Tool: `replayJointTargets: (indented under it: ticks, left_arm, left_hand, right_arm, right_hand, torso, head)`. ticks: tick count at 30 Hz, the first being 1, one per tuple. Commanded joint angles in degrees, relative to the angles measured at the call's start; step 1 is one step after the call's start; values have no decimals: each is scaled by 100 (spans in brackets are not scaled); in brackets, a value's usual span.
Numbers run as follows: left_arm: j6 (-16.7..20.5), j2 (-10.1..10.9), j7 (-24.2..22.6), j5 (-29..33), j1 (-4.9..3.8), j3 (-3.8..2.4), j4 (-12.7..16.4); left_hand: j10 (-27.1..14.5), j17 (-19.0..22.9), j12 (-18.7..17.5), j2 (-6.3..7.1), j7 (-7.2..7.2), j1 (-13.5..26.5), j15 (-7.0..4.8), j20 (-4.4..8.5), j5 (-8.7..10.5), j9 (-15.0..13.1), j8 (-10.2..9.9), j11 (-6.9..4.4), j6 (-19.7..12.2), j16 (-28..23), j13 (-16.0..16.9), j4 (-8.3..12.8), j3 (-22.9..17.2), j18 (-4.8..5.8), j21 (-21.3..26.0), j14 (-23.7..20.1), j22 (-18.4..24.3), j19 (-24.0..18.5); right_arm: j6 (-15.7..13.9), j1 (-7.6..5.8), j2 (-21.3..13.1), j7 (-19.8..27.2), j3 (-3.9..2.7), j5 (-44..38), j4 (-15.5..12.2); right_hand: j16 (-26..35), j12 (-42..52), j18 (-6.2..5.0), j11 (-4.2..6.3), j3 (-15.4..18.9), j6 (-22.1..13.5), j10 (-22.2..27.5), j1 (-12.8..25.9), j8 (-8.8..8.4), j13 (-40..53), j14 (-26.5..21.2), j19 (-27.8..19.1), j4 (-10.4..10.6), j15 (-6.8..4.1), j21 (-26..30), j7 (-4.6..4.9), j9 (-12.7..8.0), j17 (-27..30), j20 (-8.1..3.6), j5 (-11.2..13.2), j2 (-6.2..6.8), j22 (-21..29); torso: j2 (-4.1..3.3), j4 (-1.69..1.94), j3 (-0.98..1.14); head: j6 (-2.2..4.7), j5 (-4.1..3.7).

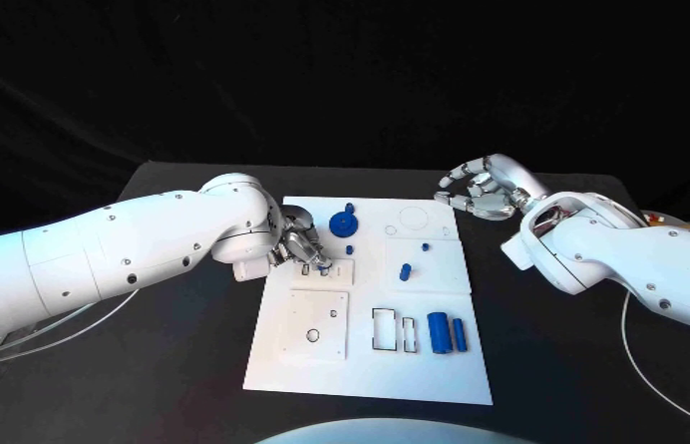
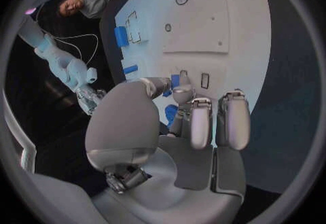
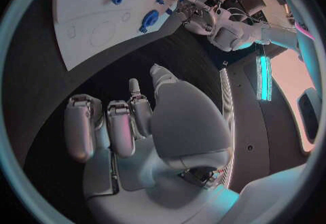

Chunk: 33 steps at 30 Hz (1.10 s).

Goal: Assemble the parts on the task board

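The white task board [image 1: 374, 364] lies in the middle of the table. My left hand [image 1: 305, 247] rests over its far left part, beside a blue round part [image 1: 344, 223]. In the left wrist view this hand [image 2: 183, 120] pinches a small blue piece [image 2: 175, 79] between thumb and a fingertip, next to a small slot [image 2: 205, 80]. Two blue cylinders [image 1: 446, 334] lie near the board's right edge, and small blue pieces [image 1: 404, 270] sit mid-board. My right hand [image 1: 482, 190] hovers beyond the board's far right corner, fingers loosely bent around nothing.
Rectangular cut-outs [image 1: 390, 328] lie beside the cylinders, and a raised plate with a round hole [image 1: 315, 326] takes the board's near left. Bare black table [image 1: 560, 364] surrounds the board. A cable [image 1: 640, 364] runs along the right side.
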State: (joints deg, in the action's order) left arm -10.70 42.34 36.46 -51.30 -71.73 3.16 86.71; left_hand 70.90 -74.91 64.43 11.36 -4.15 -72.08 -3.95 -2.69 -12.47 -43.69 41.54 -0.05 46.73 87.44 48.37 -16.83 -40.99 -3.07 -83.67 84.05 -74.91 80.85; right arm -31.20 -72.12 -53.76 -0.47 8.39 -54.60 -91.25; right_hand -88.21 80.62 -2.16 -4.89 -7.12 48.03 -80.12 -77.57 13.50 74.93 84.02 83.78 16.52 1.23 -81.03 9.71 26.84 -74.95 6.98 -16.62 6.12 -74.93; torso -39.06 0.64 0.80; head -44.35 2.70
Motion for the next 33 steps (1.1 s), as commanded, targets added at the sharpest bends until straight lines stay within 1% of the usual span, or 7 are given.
replayJointTargets:
  ticks: [1,7,12,15,22,29,33]
  left_arm:
    - [-439,-36,-39,217,-35,-12,-36]
    - [-1192,-192,79,588,-150,-13,-291]
    - [-1532,-334,171,790,-225,-10,-506]
    - [-1692,-429,232,829,-279,6,-623]
    - [-1863,-588,320,830,-378,77,-819]
    - [-1986,-705,354,714,-415,122,-985]
    - [-2235,-780,369,670,-430,141,-1092]
  left_hand:
    - [-55,-1039,-37,-77,-32,-6,56,-6,46,23,-48,7,-38,-32,-48,772,-825,-17,22,447,-96,-42]
    - [-32,-1017,-4,-153,-45,1,72,-24,71,16,-71,21,-42,-47,-8,784,-834,-27,45,437,-56,-75]
    - [7,-1024,48,-156,-43,-19,73,-31,55,0,-68,19,-25,-42,62,854,-850,-26,43,438,-63,-72]
    - [23,-1031,77,-111,-46,-35,71,-35,23,-22,-75,17,3,-38,92,988,-911,-26,38,439,-74,-68]
    - [33,-1035,93,-87,-48,-31,71,-36,12,-30,-82,18,20,-35,114,1041,-950,-23,31,441,-90,-59]
    - [75,-1065,136,-64,-43,36,67,-34,-35,-49,-90,13,76,-15,165,1120,-1038,-18,17,452,-116,-42]
    - [159,-1094,201,-13,-11,291,41,-17,-123,-126,-91,-16,184,3,241,1306,-1278,-8,-15,464,-175,-5]
  right_arm:
    - [109,7,-1,-25,1,-22,2]
    - [122,11,3,-32,1,-22,9]
    - [129,15,9,-37,2,-22,16]
    - [132,22,10,-41,3,-22,20]
    - [138,36,18,-44,4,-21,28]
    - [139,47,23,-43,4,-19,34]
    - [137,50,22,-45,4,-19,35]
  right_hand:
    - [36,-30,-40,8,9,25,25,55,30,376,429,-6,20,-55,38,-16,9,-787,-18,-22,-19,-878]
    - [36,-30,-40,8,9,25,25,55,30,376,429,-6,20,-55,38,-16,9,-787,-18,-22,-19,-878]
    - [36,-30,-40,8,9,25,25,55,30,376,429,-6,20,-55,38,-16,9,-787,-18,-22,-19,-878]
    - [36,-30,-40,8,9,25,25,55,30,376,429,-6,20,-55,38,-16,9,-787,-18,-22,-19,-878]
    - [36,-26,-40,10,12,24,20,76,35,380,430,-6,18,-56,41,-18,10,-787,-20,-25,-27,-877]
    - [36,-26,-40,10,12,24,20,76,35,380,430,-6,18,-56,41,-18,10,-787,-20,-25,-27,-877]
    - [36,-26,-40,10,12,24,20,76,35,380,430,-6,18,-56,41,-18,10,-787,-20,-25,-27,-877]
  torso:
    - [1,-2,2]
    - [1,-7,2]
    - [0,-9,2]
    - [-3,-3,0]
    - [4,6,5]
    - [6,4,1]
    - [8,7,0]
  head:
    - [-8,1]
    - [-8,-1]
    - [-17,2]
    - [-21,0]
    - [-28,11]
    - [-38,27]
    - [-47,31]
